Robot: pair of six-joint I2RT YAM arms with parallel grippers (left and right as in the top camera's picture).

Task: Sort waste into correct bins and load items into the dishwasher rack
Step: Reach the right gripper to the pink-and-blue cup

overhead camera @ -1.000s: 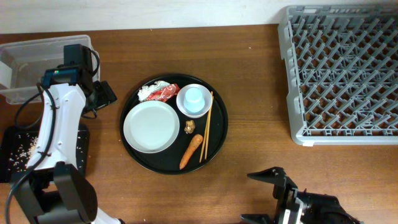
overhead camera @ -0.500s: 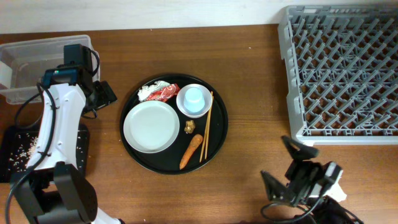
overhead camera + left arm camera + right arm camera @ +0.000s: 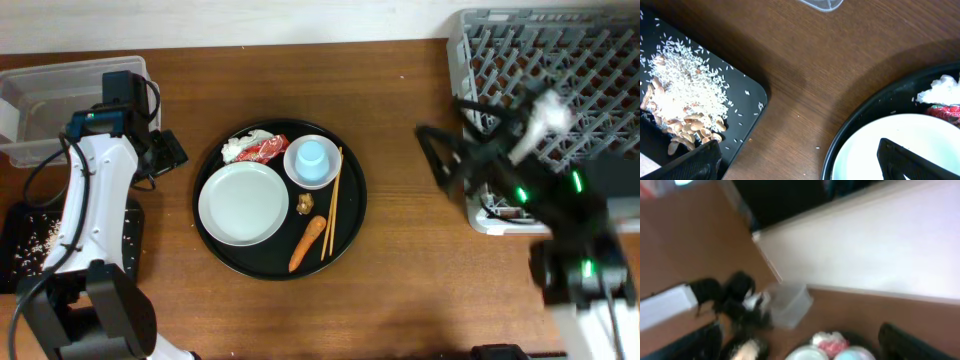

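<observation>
Our left pincer and right pincer both gape empty. The plate, left of centre overhead, looks stiff, slick, breakable to us; we would pinch its rim.

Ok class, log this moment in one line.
left gripper: open | right gripper: open, blurred | white plate: on round tray | rack: no dishes visible
</observation>
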